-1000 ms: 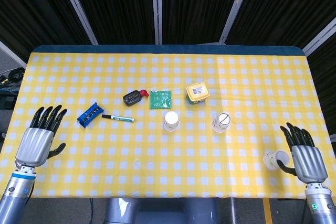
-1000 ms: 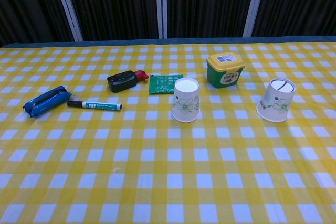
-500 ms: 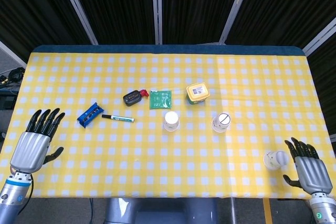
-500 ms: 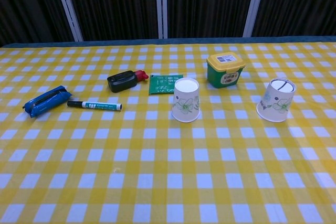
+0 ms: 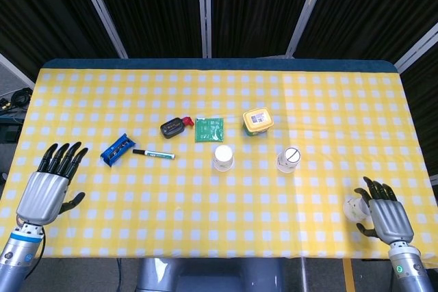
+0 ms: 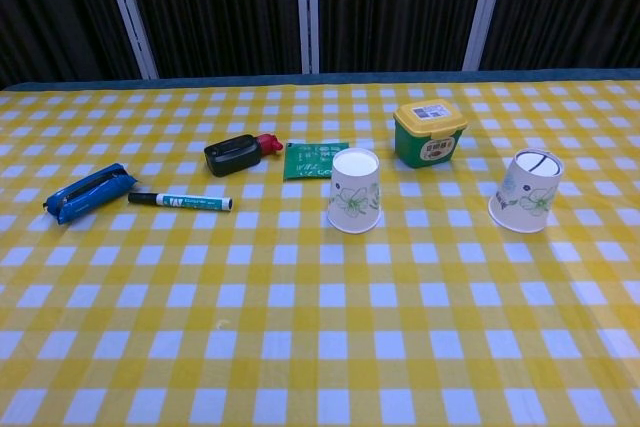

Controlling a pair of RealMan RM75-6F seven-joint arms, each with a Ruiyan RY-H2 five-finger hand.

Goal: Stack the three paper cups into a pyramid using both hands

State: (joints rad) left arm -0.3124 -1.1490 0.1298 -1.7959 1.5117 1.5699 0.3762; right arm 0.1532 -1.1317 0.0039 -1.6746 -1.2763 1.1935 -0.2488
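Observation:
Two paper cups stand upside down mid-table: one [image 5: 223, 157] [image 6: 354, 190] in the centre, the other [image 5: 288, 158] [image 6: 526, 190] to its right. A third cup [image 5: 352, 207] stands upside down near the table's front right edge, seen only in the head view. My right hand [image 5: 384, 214] sits just right of it with fingers spread and thumb close to the cup; whether it touches is unclear. Far from every cup, my left hand [image 5: 48, 186] hovers at the front left corner, fingers spread and empty. Neither hand shows in the chest view.
Behind the cups lie a blue packet [image 5: 115, 149] [image 6: 90, 191], a marker pen [image 5: 153, 154] [image 6: 180, 201], a black device with a red tip [image 5: 174, 126] [image 6: 232, 155], a green packet [image 5: 209, 129] [image 6: 316, 160] and a yellow-lidded tub [image 5: 258, 122] [image 6: 429, 133].
My right hand drew back toward the table edge, then shifted left up against the third cup. The left hand slid slightly toward me. The cups have not moved.

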